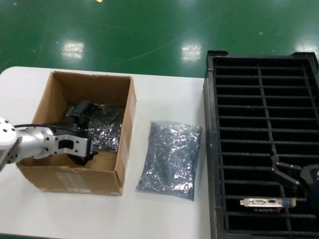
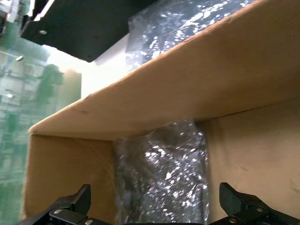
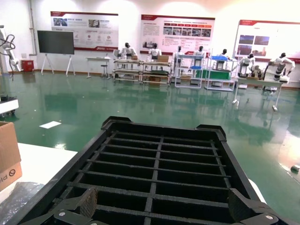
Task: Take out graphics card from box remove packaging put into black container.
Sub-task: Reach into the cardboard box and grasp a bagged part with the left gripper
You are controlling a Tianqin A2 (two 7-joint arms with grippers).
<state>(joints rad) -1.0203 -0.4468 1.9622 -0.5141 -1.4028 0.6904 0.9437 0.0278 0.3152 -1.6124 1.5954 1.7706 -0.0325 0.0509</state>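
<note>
Brown cardboard box (image 1: 79, 172) surrounds my left gripper (image 2: 154, 206), fingers spread above the packaging (image 2: 161, 180); my right gripper (image 3: 168, 211), fingers apparently spread, hovers over the black container (image 3: 159, 164).

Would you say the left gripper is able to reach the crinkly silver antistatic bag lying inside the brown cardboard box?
Probably yes: the left gripper is already inside the open-topped brown cardboard box, open, and the crinkly silver antistatic bag lies right ahead, unobstructed.

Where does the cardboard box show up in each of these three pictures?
Head view: box at left on the table, left gripper inside it.
Left wrist view: its wall and inside fill the picture.
Right wrist view: only a corner at the left edge.
Shared landmark: black crate.
</note>
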